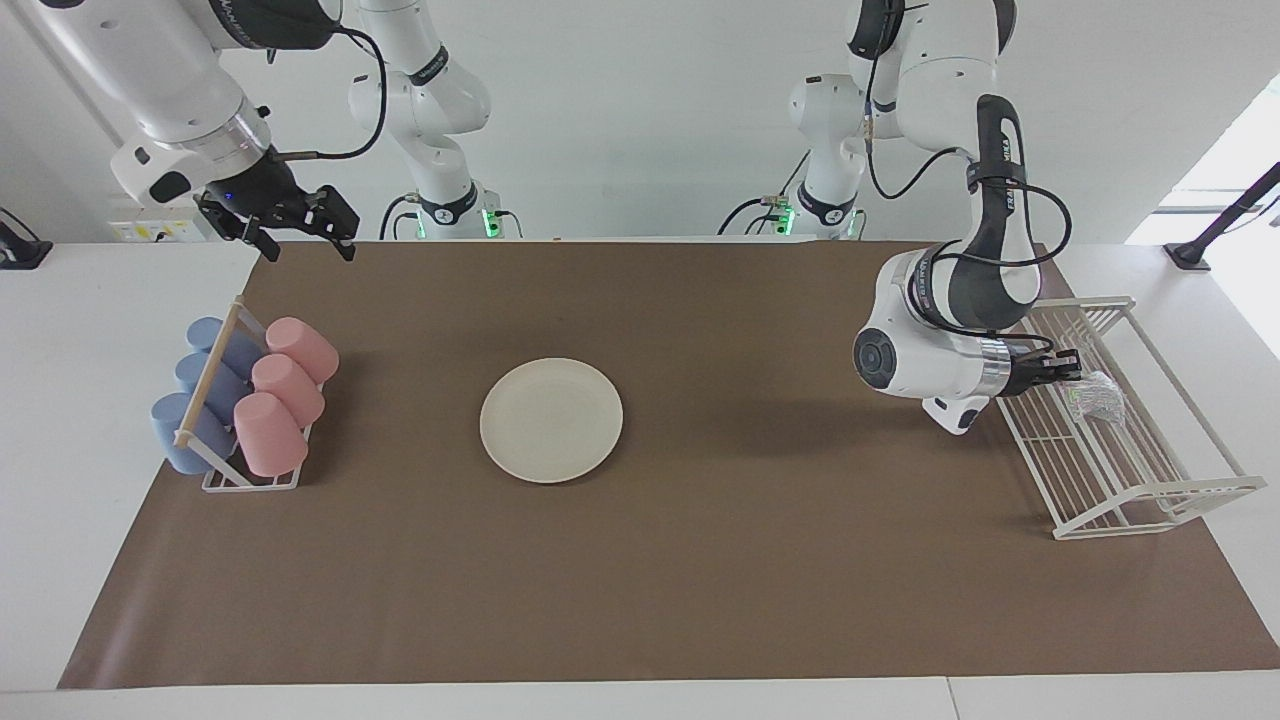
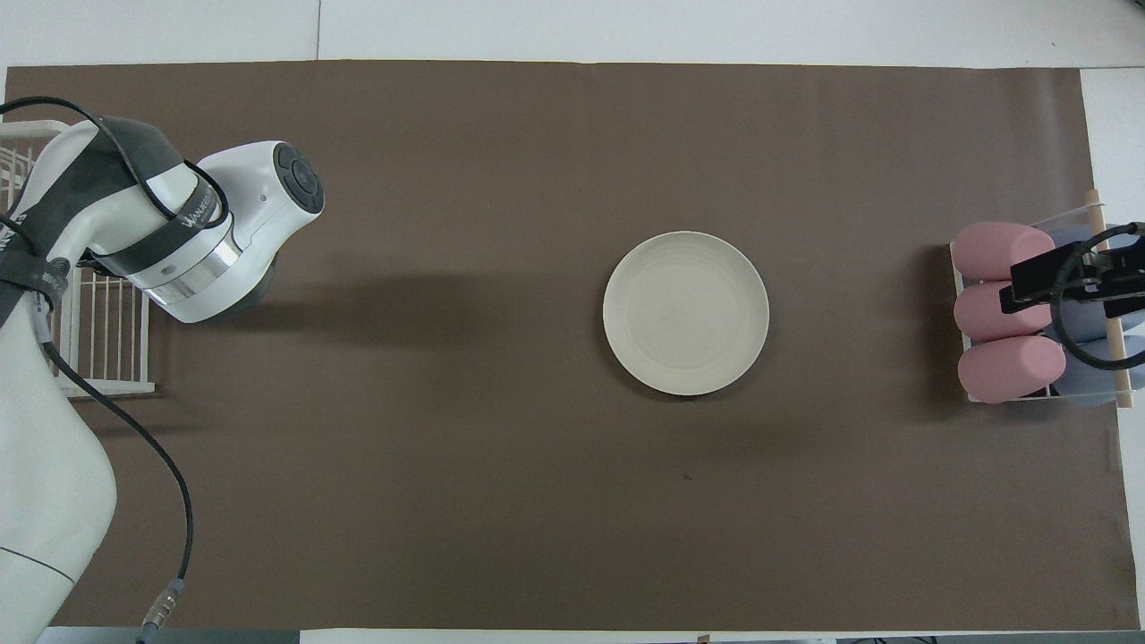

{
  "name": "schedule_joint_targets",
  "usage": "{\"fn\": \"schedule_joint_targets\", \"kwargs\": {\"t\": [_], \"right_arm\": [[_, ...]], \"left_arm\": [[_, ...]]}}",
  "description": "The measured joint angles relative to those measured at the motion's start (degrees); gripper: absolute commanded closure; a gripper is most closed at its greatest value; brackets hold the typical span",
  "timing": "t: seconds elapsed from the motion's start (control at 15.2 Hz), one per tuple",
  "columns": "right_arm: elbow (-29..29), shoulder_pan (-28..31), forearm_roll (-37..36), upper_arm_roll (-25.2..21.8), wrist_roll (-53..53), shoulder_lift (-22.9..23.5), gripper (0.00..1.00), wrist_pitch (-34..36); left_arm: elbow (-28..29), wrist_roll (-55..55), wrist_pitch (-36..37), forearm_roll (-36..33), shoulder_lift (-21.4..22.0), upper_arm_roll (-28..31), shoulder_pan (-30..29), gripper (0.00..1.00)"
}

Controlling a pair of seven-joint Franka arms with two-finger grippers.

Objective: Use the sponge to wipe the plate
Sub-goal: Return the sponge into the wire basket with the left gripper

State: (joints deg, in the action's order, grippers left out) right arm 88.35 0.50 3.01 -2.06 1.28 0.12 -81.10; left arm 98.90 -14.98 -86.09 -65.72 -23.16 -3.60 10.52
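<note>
The left claw (image 1: 1068, 365) is extended sideways into the white wire rack (image 1: 1150, 490) at the left arm's end of the tabletop (image 1: 700, 560), its tip at the sponge (image 1: 1095, 397) — whether its fingers are open or closed on the sponge cannot be told. The sponge is at the rack. The right claw (image 1: 300, 235) hangs raised with fingers spread, over the cup rack (image 1: 250, 480) holding pink cups (image 1: 285, 390) and blue cups (image 1: 200, 385); this arm waits. The plate (image 1: 551, 420) lies flat mid-tabletop, well apart from both claws.
</note>
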Motion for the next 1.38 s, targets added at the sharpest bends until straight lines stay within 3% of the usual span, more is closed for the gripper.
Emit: {"fn": "schedule_joint_targets", "kwargs": {"t": [0.07,0.13,0.2,0.26,1.05,1.18,1.38], "right_arm": [[0.0,0.0,0.0,0.0,0.0,0.0,0.00,0.0],[0.1,0.0,0.0,0.0,0.1,0.0,0.00,0.0],[0.1,0.0,0.0,0.0,0.1,0.0,0.00,0.0],[0.1,0.0,0.0,0.0,0.1,0.0,0.00,0.0],[0.2,0.0,0.0,0.0,0.2,0.0,0.00,0.0],[0.1,0.0,0.0,0.0,0.2,0.0,0.00,0.0],[0.0,-0.1,0.0,0.1,0.2,0.0,0.00,-0.1]], "left_arm": [[0.0,0.0,-0.1,0.0,0.0,0.0,-0.1,1.00],[0.0,0.0,-0.2,0.0,0.0,-0.1,-0.2,0.94],[0.0,0.0,-0.2,0.1,0.0,-0.1,-0.3,0.54],[0.0,0.0,-0.2,0.2,0.0,-0.1,-0.3,0.01],[-0.1,-0.4,-0.6,1.5,0.0,-0.1,-0.4,0.00],[-0.9,-0.8,-1.0,4.7,0.1,-0.1,-0.5,0.00],[-3.5,-1.1,-4.2,14.7,2.0,0.0,-2.2,0.00]]}}
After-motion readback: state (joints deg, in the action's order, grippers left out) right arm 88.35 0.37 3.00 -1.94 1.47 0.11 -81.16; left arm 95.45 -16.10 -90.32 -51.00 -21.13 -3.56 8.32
